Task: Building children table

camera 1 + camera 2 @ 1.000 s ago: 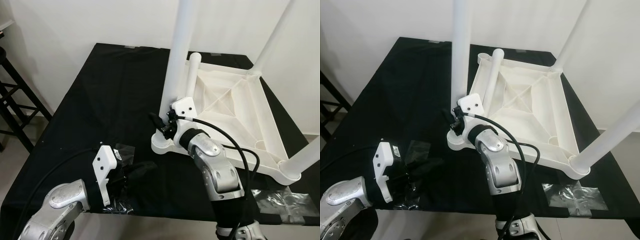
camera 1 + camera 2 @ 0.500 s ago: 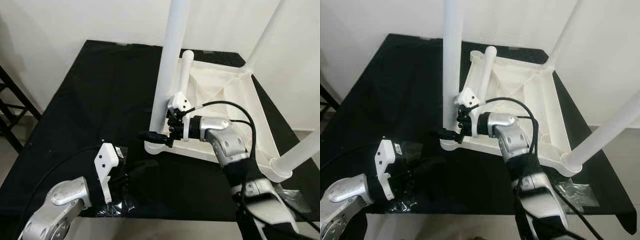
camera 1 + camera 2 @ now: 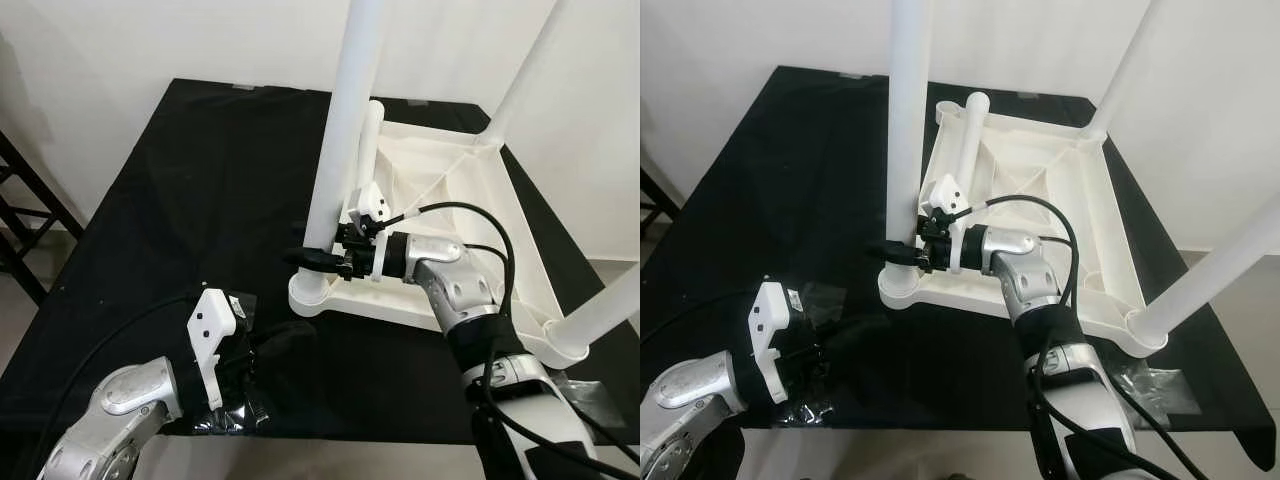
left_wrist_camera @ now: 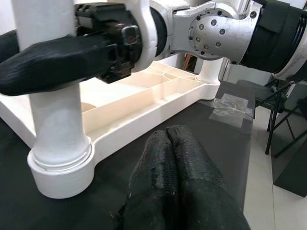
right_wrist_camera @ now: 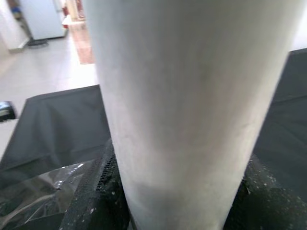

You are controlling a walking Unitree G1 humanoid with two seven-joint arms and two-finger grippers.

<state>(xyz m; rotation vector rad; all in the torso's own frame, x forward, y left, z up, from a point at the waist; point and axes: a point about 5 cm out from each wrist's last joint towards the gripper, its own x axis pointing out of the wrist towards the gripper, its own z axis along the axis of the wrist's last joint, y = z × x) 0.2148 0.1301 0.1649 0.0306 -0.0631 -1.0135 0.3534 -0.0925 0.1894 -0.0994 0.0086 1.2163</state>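
Since prev frame: right pincer [image 3: 318, 259] turned at near leg, now clamped around near leg [image 3: 345, 130] just above its socket [image 3: 313, 292]; left arm unchanged.

Far left: left pincer [image 3: 285, 341] held above black surface [image 3: 180, 180], fingers [image 4: 178, 158] pressed together, gripping nothing, over crinkled plastic bag [image 3: 232, 412], near but apart from socket corner.

Centre: upturned white tabletop [image 3: 470, 215] flat on surface, ribs up. Near leg upright in corner socket; right wrist view confirms black pads either side of leg, touching. Loose 4th leg [image 3: 368, 150] lying tilted across tray behind it, not yet fitted.

Right: two more legs standing, far corner [image 3: 525, 75] and near-right corner [image 3: 605, 315]. More plastic wrap [image 3: 590, 390] at surface edge.

Risks, judged: grip low on tall leg → weak leverage, sideways push could cock leg in socket or cross-thread. Tabletop not held by left arm → could slide or spin on cloth when twisting. Cable [image 3: 455, 212] loops near leg, possible snag. Loose leg could roll off tray if tabletop jolts.
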